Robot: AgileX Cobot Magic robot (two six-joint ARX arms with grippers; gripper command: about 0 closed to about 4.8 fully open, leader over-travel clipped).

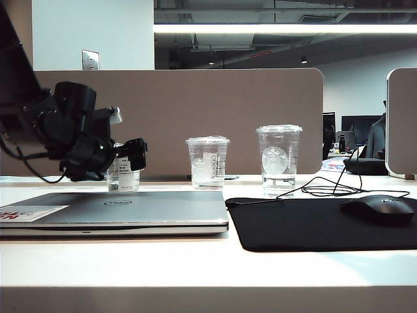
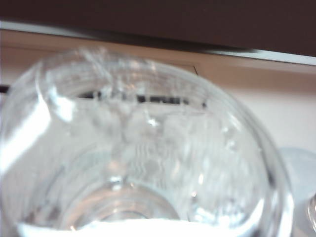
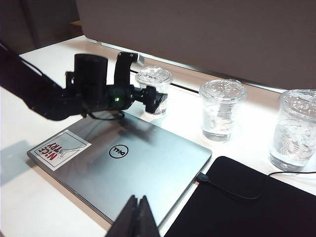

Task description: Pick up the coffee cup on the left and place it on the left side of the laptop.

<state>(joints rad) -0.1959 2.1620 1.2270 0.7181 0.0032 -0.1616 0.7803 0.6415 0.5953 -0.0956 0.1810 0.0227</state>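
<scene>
1. While the left gripper (image 1: 133, 156) hangs over the back edge of the laptop (image 1: 130, 210) at the left of the exterior frame, its fingers (image 3: 157, 100) stand spread wide and grasp nothing, just in front of the coffee cup (image 1: 123, 177).
2. That coffee cup stands upright on the surface (image 1: 195, 267) behind the laptop, at the left end of a row of three cups, partly hidden by the left gripper.
3. Seen by the left wrist camera, the cup's clear domed lid (image 2: 143, 148) fills nearly the whole frame, blurred.
4. Right of it in the exterior frame stand the mid-height cup (image 1: 208, 161) and the tallest cup (image 1: 279, 158) with a round logo.
5. Closed and flat, the laptop lies at the left of the surface, a white sticker (image 3: 60, 148) with red marks on its lid.
6. At lower centre of the right wrist frame, the right gripper (image 3: 137, 219) has its fingers pressed together on nothing, above the laptop's near edge.
7. Beside the laptop lies a black mouse mat (image 1: 313, 225) carrying a mouse (image 1: 378, 208).
</scene>
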